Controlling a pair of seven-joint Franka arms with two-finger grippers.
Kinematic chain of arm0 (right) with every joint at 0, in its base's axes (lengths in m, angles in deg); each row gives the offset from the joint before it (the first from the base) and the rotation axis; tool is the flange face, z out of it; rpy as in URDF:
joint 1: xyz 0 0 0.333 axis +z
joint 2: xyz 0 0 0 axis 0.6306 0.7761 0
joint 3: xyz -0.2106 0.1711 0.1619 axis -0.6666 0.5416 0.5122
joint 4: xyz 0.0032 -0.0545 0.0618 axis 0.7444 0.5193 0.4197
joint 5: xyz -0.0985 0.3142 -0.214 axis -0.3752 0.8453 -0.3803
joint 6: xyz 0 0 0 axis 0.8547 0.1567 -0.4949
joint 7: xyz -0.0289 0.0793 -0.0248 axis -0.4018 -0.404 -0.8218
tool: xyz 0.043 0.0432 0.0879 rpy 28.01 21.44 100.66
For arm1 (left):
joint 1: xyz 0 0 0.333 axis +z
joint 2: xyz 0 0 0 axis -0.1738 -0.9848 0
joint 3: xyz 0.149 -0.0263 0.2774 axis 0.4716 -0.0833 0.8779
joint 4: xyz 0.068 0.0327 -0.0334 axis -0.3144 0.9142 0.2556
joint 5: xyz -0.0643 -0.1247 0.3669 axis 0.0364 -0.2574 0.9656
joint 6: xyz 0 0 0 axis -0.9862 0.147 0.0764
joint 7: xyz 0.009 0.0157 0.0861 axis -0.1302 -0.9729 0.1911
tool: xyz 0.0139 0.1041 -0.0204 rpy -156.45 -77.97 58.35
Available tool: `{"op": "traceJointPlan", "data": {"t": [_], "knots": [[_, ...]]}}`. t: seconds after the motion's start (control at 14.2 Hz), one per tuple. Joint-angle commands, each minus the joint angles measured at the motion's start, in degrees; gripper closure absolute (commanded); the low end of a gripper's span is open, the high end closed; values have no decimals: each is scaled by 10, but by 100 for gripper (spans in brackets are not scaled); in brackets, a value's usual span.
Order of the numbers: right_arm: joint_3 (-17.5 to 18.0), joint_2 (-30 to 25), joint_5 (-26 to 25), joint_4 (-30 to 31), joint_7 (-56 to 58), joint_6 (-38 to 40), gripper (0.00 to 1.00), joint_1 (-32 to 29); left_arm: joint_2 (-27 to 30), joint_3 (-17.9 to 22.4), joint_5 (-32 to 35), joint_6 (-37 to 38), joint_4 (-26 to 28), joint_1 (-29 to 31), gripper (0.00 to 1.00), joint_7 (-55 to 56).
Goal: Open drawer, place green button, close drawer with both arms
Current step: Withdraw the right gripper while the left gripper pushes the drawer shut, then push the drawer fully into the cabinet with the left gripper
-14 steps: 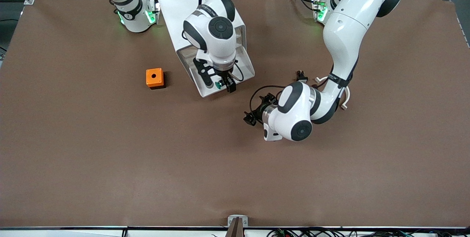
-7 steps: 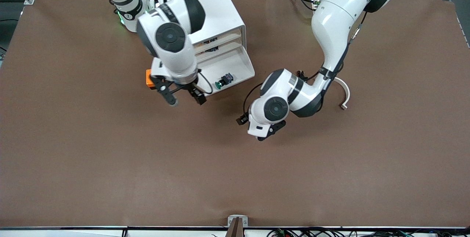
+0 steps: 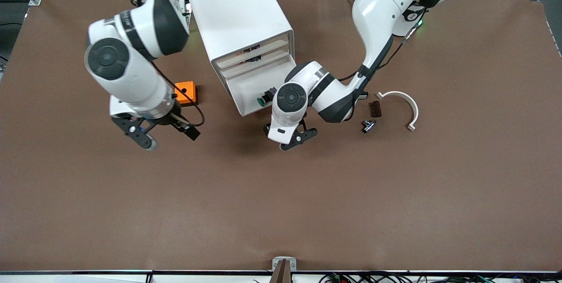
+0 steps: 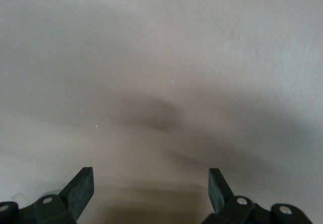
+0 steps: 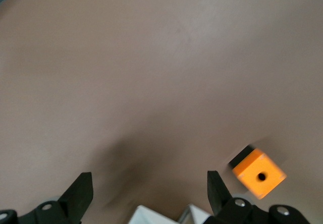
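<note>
The button [image 3: 264, 98], green-capped with a dark body, lies in the pulled-out drawer [image 3: 250, 90] of the white cabinet [image 3: 239, 17]. The left end effector [image 3: 290, 136] hovers just before the drawer, fingers apart; the right end effector [image 3: 164, 136], also spread and empty, hangs near the orange cube [image 3: 185, 92].

Orange cube [image 3: 185, 92], white curved piece [image 3: 406, 103], table [image 3: 281, 195].

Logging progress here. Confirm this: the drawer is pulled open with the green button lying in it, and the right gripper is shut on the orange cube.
Not quite. The front view shows the right gripper open and empty, near the orange cube on the table. The drawer is open with the button inside.
</note>
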Motion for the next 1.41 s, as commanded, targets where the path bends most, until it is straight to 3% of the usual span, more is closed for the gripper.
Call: {"op": "traceJointPlan", "data": {"t": [0.0,0.42,0.63,0.99,1.34], "knots": [[11,-26,12,8,108,14,0,-56,13,6,13,-12,31,-19,0,19],[11,-52,14,13,307,42,0,-155,17,2,10,-13,70,-54,0,39],[11,-68,25,18,394,52,0,-195,14,-23,0,-13,72,-60,0,48],[9,-123,27,41,501,72,0,-232,11,-56,-63,-13,72,-60,0,48],[10,-187,26,79,525,74,0,-245,4,-68,-135,-21,89,-58,0,39]]}}
